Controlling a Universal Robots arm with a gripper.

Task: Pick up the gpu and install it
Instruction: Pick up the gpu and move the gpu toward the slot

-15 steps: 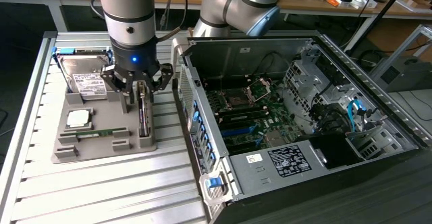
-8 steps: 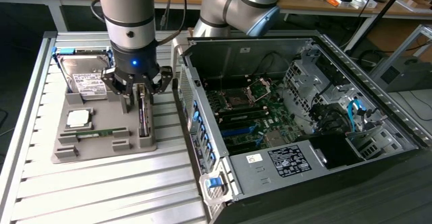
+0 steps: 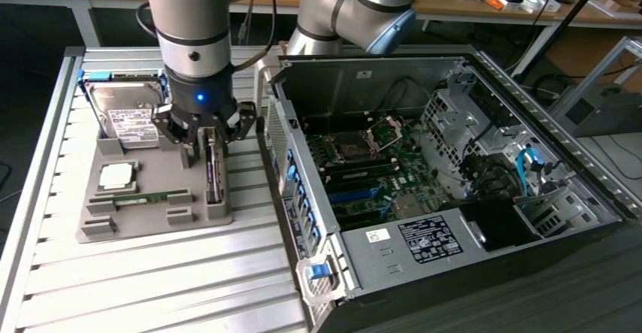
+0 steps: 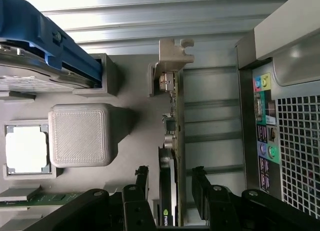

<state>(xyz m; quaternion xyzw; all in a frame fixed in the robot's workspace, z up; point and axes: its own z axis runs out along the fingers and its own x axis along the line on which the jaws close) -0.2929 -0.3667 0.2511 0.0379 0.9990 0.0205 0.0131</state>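
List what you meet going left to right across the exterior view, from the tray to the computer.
In order: hard drive → gpu standing on edge in the tray, claw over it → open computer case.

Little reads cleanly here. The gpu (image 4: 168,191) shows a small pale logo (image 4: 165,219) on its dark edge, its letters reading NVIDIA. On the power supply (image 3: 386,264), a black label (image 3: 431,240) carries white print too fine to read, with a white sticker (image 3: 377,235) at its nine o'clock. The hard drive (image 3: 122,95) has a white label (image 3: 135,126), also illegible.
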